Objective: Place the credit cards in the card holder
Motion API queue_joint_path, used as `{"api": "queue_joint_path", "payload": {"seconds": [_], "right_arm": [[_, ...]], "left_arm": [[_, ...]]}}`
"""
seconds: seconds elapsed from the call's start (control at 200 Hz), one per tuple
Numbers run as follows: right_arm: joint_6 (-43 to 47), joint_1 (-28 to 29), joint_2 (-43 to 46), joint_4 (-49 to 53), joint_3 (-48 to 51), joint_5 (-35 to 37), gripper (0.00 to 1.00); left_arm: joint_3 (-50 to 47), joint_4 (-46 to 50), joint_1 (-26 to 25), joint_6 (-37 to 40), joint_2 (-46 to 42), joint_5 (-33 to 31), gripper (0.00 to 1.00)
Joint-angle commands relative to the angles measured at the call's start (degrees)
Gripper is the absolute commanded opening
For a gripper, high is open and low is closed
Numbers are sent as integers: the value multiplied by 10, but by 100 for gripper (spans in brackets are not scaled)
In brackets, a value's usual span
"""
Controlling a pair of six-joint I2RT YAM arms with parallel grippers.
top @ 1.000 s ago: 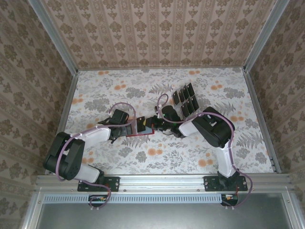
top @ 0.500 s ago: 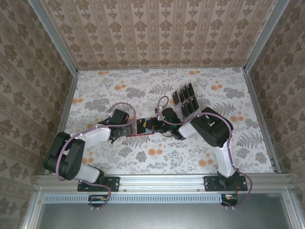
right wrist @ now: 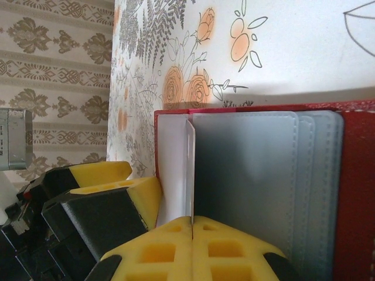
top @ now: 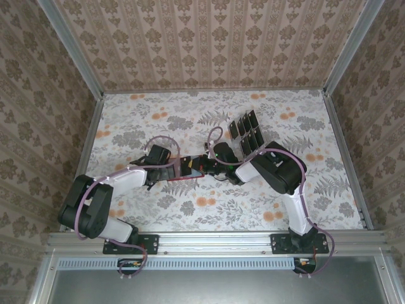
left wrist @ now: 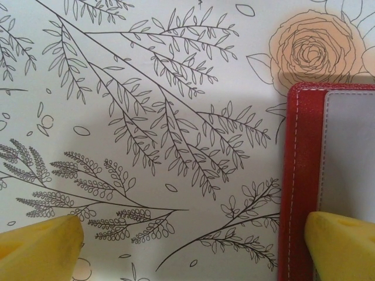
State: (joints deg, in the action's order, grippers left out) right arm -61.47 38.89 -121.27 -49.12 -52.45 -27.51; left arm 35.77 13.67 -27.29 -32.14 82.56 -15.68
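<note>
The card holder (top: 183,178) lies open on the floral table, red with pale grey pockets (right wrist: 252,175). My right gripper (top: 196,166) is shut on one credit card (right wrist: 189,170), a thin card seen edge-on that lies nearly flat over the holder's pockets; from above it is a small dark rectangle (top: 188,164). My left gripper (top: 166,170) is open and low at the holder's left side. One of its yellow fingertips (left wrist: 343,246) rests over the holder's red edge (left wrist: 299,175), the other over bare table. More credit cards (top: 248,132) stand in a rack behind.
A clear slotted rack (top: 253,144) with several dark cards stands right behind my right wrist. Patterned walls close the table in on three sides. Open floral surface lies to the front and far left of the two arms.
My right wrist has shifted slightly left over the card holder, still gripping the card. The left arm and the holder have stayed put.
</note>
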Motion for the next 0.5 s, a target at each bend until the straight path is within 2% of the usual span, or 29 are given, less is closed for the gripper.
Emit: {"api": "queue_joint_path", "payload": {"seconds": [0.0, 0.495], "right_arm": [[-4, 3, -16, -1, -4, -6, 0], [-13, 12, -20, -15, 11, -14, 0]], "left_arm": [[3, 25, 3, -1, 17, -14, 99], [1, 25, 3, -1, 17, -14, 99]]}}
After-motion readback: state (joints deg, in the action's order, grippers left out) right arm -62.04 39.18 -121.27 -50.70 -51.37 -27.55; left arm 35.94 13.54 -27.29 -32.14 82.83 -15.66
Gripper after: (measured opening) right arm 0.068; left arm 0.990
